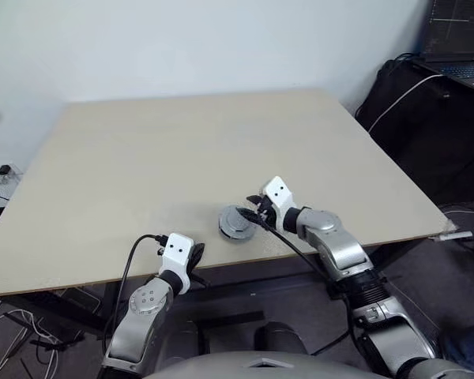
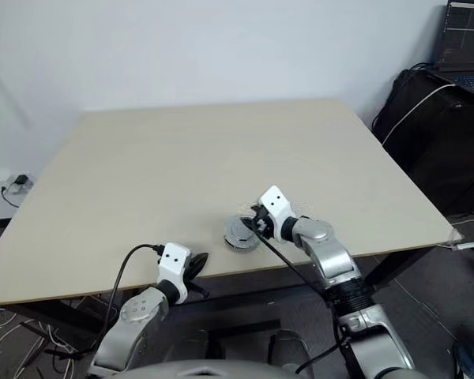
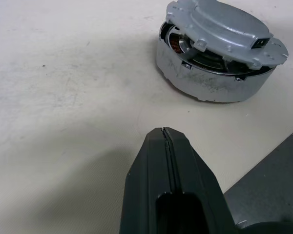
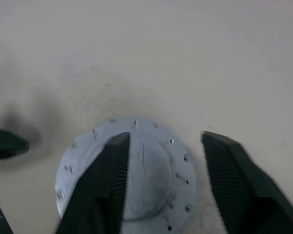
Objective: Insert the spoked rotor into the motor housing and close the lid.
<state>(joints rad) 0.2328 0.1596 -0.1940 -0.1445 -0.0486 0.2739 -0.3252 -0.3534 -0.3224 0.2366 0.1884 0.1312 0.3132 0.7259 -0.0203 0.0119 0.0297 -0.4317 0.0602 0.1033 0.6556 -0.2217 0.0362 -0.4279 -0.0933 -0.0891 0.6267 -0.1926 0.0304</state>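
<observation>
**A:** head cam – where's everything rn?

**B:** I've got the lid point(image 1: 236, 220) sitting on the motor housing point(image 3: 210, 83) near the worktop point(image 1: 182, 150) front edge. Right tool point(image 1: 258, 215) is just beside it, left tool point(image 1: 196, 257) parked at the edge, out of the way imo.

**A:** L wrist?

**B:** Left tool's fingers point(image 3: 167, 161) pressed together, empty. Lid looks a bit tilted, windings peek thru the gap, so prob not seated. Can't see the spoked rotor, I'd guess it's inside.

**A:** R wrist?

**B:** Fingers point(image 4: 107, 180) spread, straddling the lid, gripping nothing.
</observation>
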